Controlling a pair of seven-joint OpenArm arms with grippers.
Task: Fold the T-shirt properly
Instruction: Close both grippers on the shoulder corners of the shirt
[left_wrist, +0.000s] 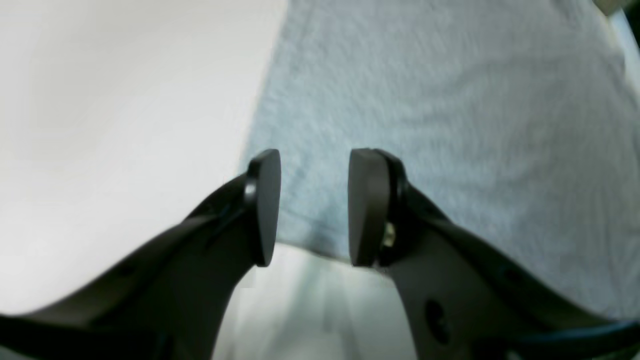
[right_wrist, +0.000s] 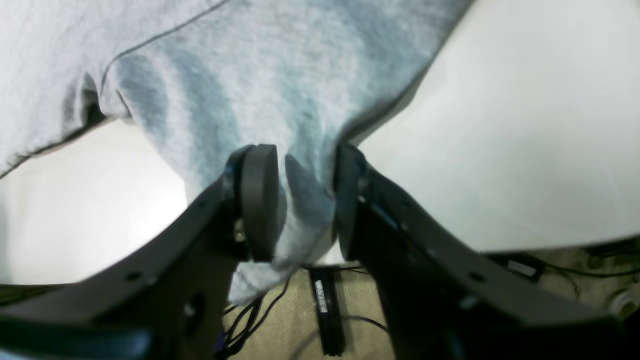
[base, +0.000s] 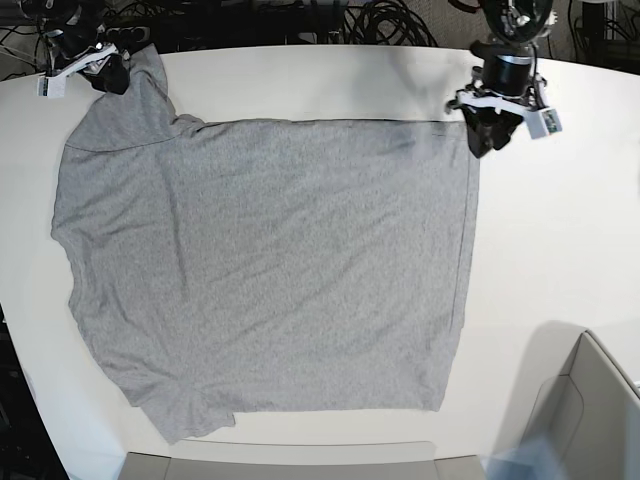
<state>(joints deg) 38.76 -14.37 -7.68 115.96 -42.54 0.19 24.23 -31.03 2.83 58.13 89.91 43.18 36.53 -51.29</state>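
Observation:
The heather-grey T-shirt (base: 270, 260) lies spread flat, plain side up, on the white table (base: 560, 230). My right gripper (base: 112, 78) is at the shirt's far left corner in the base view. In the right wrist view its pads (right_wrist: 260, 200) are part open over the T-shirt's sleeve, and the cloth lies on the table below them. My left gripper (base: 487, 140) is at the shirt's far right corner. In the left wrist view it (left_wrist: 314, 205) stands open over the T-shirt's (left_wrist: 450, 100) edge, with a clear gap between the pads.
A grey box (base: 590, 410) stands at the table's near right corner. A flat grey tray edge (base: 280, 465) runs along the near side. Cables (base: 300, 20) lie behind the table. Below the table edge a power strip (right_wrist: 325, 305) lies on the floor.

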